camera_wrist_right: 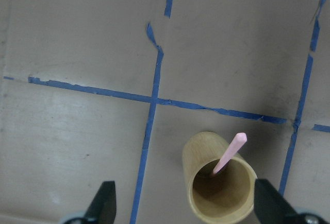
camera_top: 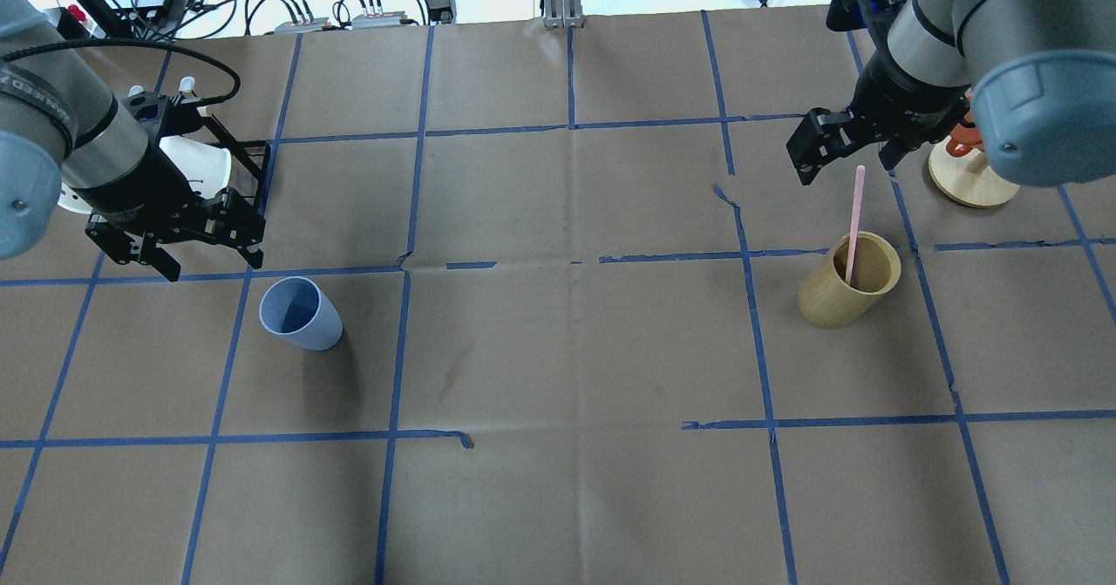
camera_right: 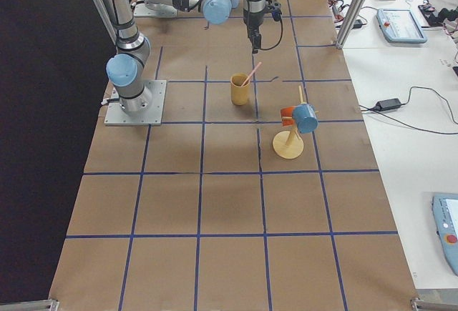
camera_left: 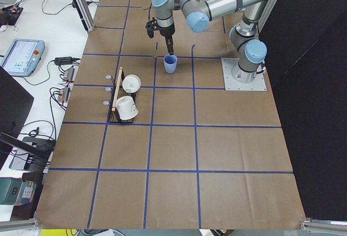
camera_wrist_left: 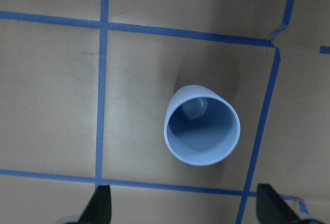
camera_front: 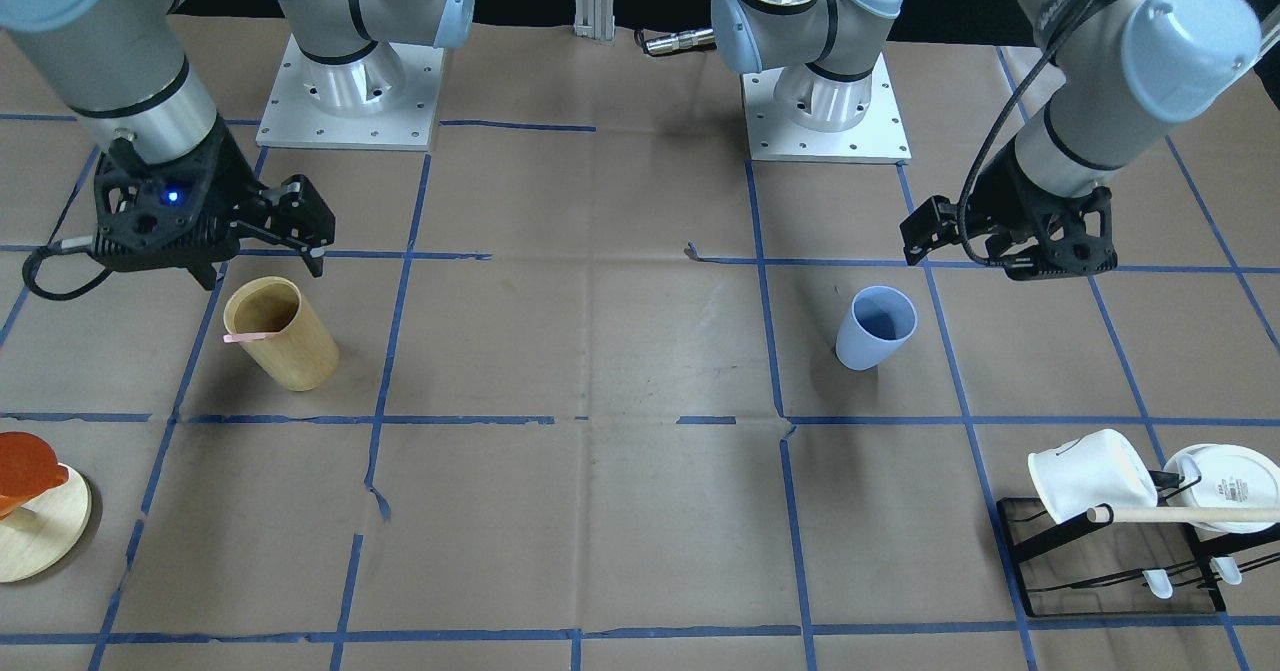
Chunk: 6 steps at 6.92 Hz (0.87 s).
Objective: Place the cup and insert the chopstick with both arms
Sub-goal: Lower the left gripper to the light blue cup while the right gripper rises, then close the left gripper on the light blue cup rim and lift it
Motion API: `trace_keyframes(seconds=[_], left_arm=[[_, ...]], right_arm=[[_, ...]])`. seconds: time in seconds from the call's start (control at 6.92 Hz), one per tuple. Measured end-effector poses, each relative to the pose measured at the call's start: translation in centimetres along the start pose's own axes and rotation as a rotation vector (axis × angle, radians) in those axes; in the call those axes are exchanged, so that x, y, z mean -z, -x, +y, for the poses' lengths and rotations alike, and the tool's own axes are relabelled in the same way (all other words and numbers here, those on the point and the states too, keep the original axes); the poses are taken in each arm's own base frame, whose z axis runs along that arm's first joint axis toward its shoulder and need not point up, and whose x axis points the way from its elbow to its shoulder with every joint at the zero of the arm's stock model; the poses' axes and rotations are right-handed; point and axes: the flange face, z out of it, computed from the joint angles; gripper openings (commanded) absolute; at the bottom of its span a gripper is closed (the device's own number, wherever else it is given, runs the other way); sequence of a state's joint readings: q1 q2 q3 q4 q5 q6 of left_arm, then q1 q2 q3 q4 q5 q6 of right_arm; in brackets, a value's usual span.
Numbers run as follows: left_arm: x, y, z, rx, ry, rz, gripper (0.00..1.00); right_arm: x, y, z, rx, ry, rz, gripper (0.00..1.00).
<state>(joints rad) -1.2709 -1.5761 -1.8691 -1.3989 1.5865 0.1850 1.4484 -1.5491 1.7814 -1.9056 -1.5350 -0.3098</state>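
Blue cup stands upright on the desk, right under the left gripper, whose fingers are spread wide and holding nothing. Pink chopstick leans inside the wooden cup. The right gripper hangs over it, fingers apart too, empty.

left gripper and right gripper point downward, fingers spread apart, holding nothing.
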Motion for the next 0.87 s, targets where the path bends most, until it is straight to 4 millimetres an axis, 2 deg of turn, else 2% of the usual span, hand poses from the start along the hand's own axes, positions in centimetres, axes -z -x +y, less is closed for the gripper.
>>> trace_keyframes(seconds=[0.29, 0.72, 0.87], left_arm=[[-4.4, 0.1, 0.1, -0.005, -0.048, -0.010, 0.98], [-9.7, 0.7, -0.2, 0.007, -0.046, -0.008, 0.98], [-10.6, 0.8, -0.5, 0.010, -0.039, -0.005, 0.80]], right_arm=[[-3.1, -1.2, 0.8, 0.047, -0.150, 0.058, 0.99], [-5.6, -2.6, 2.3, 0.039, -0.197, 0.085, 0.96], [-6.1, -2.8, 2.7, 0.039, -0.197, 0.086, 0.85]])
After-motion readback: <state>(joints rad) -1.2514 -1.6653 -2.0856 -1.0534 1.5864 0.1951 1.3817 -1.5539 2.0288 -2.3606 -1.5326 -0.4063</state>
